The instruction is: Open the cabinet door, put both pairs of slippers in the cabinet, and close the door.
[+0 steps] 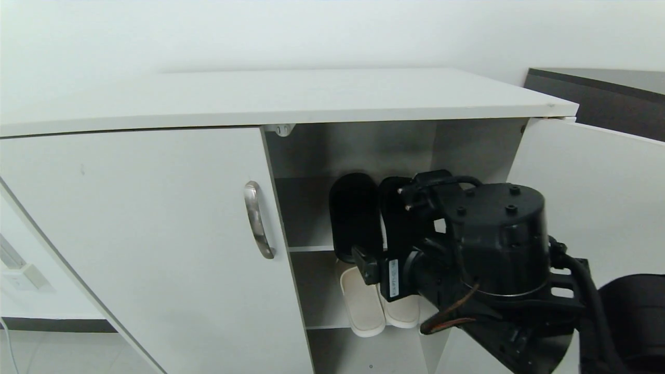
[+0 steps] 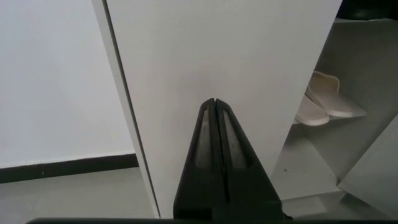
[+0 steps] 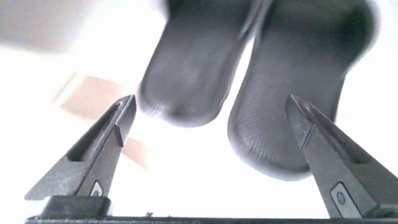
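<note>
The white cabinet (image 1: 291,98) has its right door (image 1: 587,197) swung open. A pair of black slippers (image 1: 353,215) lies on the upper shelf, and a pair of white slippers (image 1: 376,304) on the shelf below. My right arm's wrist (image 1: 493,244) hangs in front of the open compartment. My right gripper (image 3: 211,102) is open, its fingers apart just short of the black slippers (image 3: 193,68) and holding nothing. My left gripper (image 2: 214,104) is shut and empty, low in front of the closed left door (image 2: 224,56), with the white slippers (image 2: 323,102) off to one side.
The closed left door (image 1: 135,234) carries a metal handle (image 1: 258,221). A bottom compartment (image 1: 363,353) lies under the white slippers. A wall socket (image 1: 21,278) and dark skirting (image 1: 57,325) sit low on the left. The open door stands out to the right of my arm.
</note>
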Robot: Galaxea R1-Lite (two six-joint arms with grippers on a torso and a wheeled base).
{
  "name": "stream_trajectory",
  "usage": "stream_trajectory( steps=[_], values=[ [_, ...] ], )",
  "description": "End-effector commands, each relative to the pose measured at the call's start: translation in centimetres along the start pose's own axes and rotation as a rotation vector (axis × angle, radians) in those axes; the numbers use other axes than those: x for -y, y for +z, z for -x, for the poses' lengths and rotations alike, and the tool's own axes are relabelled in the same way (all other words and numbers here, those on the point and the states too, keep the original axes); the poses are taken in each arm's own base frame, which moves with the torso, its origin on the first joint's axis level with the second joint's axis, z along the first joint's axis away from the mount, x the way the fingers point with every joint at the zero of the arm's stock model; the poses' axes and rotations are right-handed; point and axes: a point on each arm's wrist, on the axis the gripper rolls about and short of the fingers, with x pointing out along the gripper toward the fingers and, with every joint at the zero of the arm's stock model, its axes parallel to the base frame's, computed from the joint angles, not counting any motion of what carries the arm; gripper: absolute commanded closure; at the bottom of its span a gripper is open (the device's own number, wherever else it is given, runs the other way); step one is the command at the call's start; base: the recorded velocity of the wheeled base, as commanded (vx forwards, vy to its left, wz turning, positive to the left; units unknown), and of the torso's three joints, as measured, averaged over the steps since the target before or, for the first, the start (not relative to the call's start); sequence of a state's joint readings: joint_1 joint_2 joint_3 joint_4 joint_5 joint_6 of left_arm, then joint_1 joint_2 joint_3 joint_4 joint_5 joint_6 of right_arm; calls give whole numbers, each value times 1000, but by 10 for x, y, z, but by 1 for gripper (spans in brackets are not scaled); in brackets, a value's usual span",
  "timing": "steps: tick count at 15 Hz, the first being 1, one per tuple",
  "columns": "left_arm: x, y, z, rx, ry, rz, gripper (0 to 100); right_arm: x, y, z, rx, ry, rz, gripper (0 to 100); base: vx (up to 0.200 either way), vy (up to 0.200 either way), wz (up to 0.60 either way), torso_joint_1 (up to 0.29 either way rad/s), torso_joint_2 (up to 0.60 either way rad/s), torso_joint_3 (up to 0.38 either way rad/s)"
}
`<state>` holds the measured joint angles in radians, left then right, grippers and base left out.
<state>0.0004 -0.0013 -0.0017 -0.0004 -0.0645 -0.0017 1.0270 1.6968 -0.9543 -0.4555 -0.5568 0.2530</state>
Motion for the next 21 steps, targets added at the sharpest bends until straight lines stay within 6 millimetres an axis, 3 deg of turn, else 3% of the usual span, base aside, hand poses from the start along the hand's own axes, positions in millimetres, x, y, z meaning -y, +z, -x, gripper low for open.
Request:
stream_trajectory(
  steps=[1, 2, 14, 21],
  values=[
    [0, 0, 0, 0, 1, 0, 100, 8, -8, 14, 20, 34, 18, 0, 0, 0, 0, 0, 0, 0],
    [0, 0, 0, 0, 1, 0, 100, 7, -10, 12, 28, 34, 22, 100, 0, 0, 0, 0, 0, 0],
    [0, 0, 0, -2, 3, 1, 100, 6, -18, 11, 20, 32, 43, 100, 0, 0, 0, 0, 0, 0],
    [0, 0, 0, 0, 3, 3, 100, 6, -23, 8, 6, 27, 53, 100, -200, 0, 0, 4, 2, 4]
  ],
)
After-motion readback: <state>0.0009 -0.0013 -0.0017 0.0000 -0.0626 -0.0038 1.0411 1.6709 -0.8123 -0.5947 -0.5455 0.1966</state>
